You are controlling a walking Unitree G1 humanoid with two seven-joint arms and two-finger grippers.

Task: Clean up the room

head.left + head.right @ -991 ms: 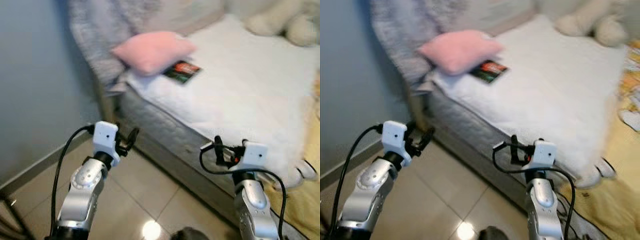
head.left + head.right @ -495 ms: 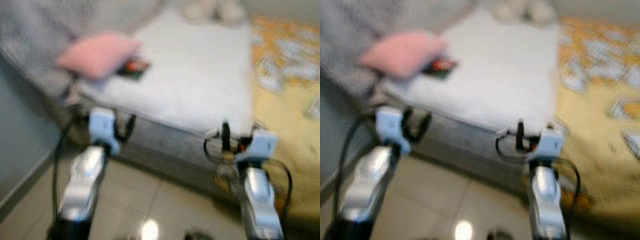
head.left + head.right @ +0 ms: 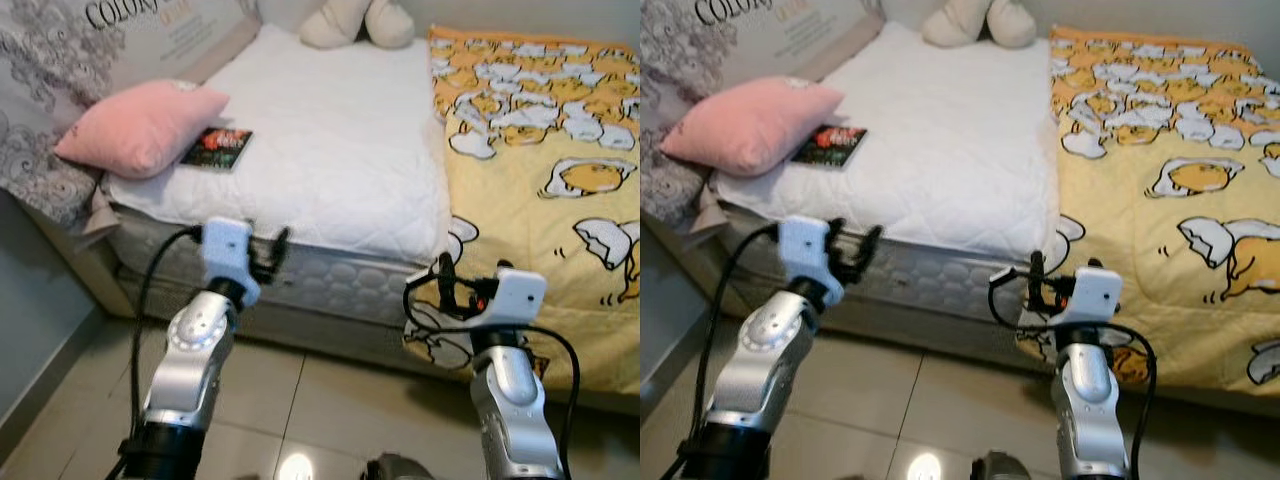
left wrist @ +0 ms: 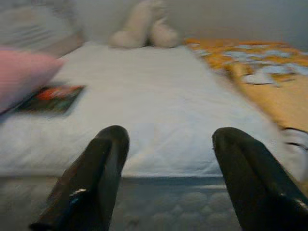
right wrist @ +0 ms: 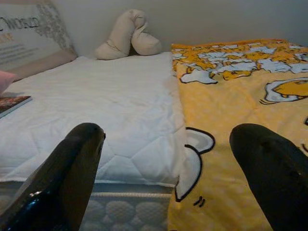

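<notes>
A bed with a white quilted mattress (image 3: 330, 140) stands before me. On its left side lie a pink pillow (image 3: 140, 125) and a dark book (image 3: 217, 148) beside it. A cream plush toy (image 3: 357, 22) rests at the head. A yellow cartoon-print blanket (image 3: 540, 150) covers the right half and hangs over the front edge. My left gripper (image 4: 171, 139) is open and empty, held in front of the mattress edge. My right gripper (image 5: 168, 134) is open and empty too, level with the seam between mattress and blanket.
A printed grey panel with lettering (image 3: 130, 30) leans along the bed's left side. A grey wall (image 3: 30, 300) closes the left. Beige floor tiles (image 3: 330, 400) run between me and the bed frame.
The camera has swung to the right, so the bed now faces me squarely and the yellow blanket has come into view. Both arms keep the same raised pose.
</notes>
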